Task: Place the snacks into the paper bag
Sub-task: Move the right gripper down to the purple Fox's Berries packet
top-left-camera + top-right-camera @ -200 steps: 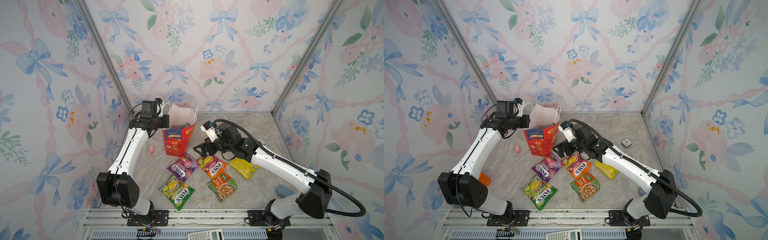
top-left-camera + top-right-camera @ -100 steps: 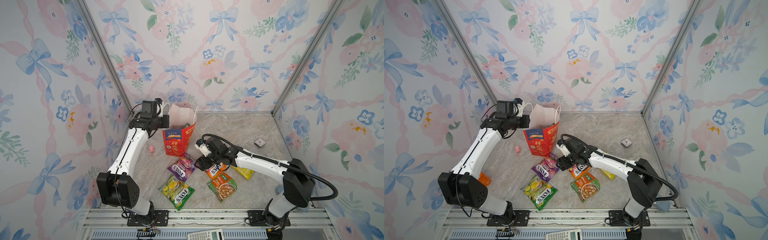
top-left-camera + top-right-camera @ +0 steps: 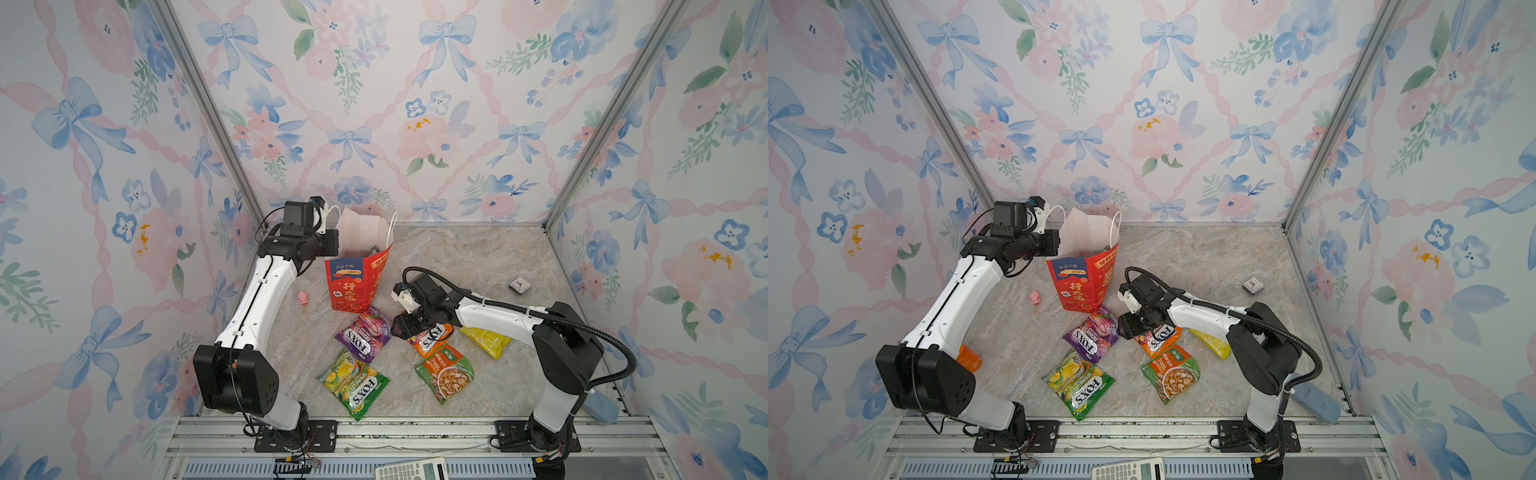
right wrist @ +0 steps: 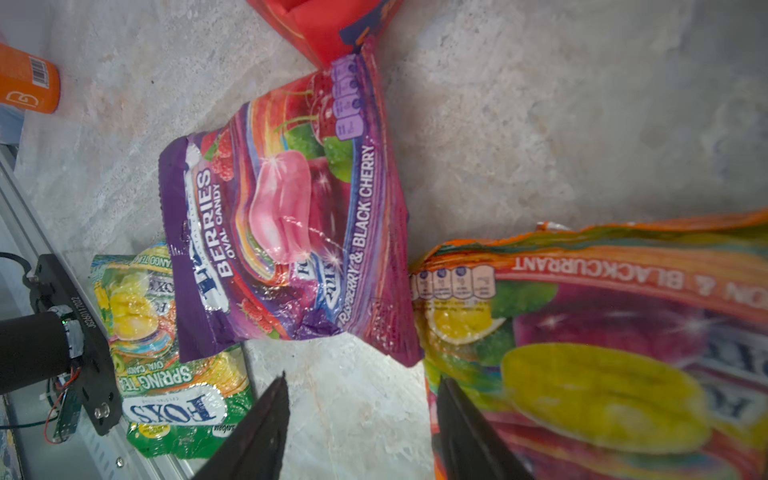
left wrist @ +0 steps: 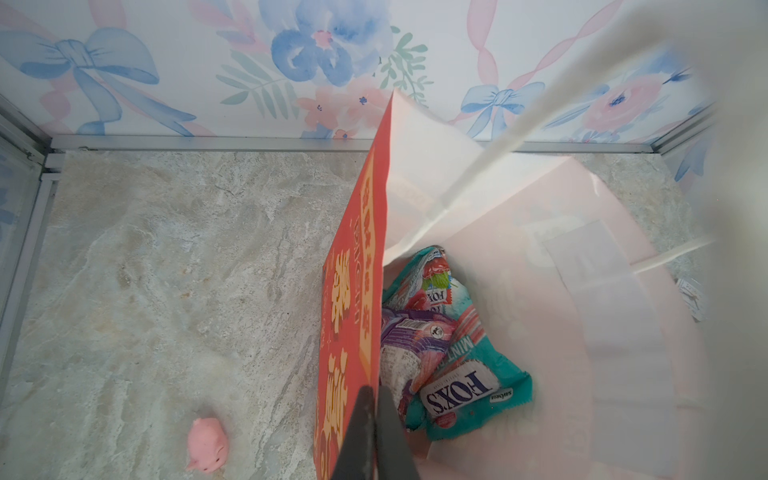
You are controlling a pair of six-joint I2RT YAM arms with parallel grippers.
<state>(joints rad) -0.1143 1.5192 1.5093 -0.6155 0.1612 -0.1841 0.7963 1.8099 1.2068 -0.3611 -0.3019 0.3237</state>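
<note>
The red paper bag [image 3: 357, 282] stands open at the back left. My left gripper [image 5: 372, 390] is shut on its red side wall. Inside lie a teal FOX'S packet [image 5: 469, 374] and a purple packet [image 5: 407, 345]. On the table lie a purple FOX'S packet [image 3: 365, 336], an orange one [image 3: 430, 338], a green one [image 3: 355, 386], a green-orange packet [image 3: 444, 372] and a yellow one [image 3: 486, 340]. My right gripper [image 4: 361, 380] is open and low over the table. Bare table shows between its fingers, and one finger is at the orange packet's [image 4: 602, 353] edge.
A pink toy figure [image 3: 303, 297] lies left of the bag. A small grey square item [image 3: 518, 285] sits at the right. An orange item [image 3: 968, 359] lies behind the left arm, a blue pad [image 3: 1312, 401] at the front right, and a calculator [image 3: 411, 469] on the front rail.
My right gripper has come down from beside the bag to the table at the orange packet's edge, and its jaws have narrowed. The left arm and the bag have not moved.
</note>
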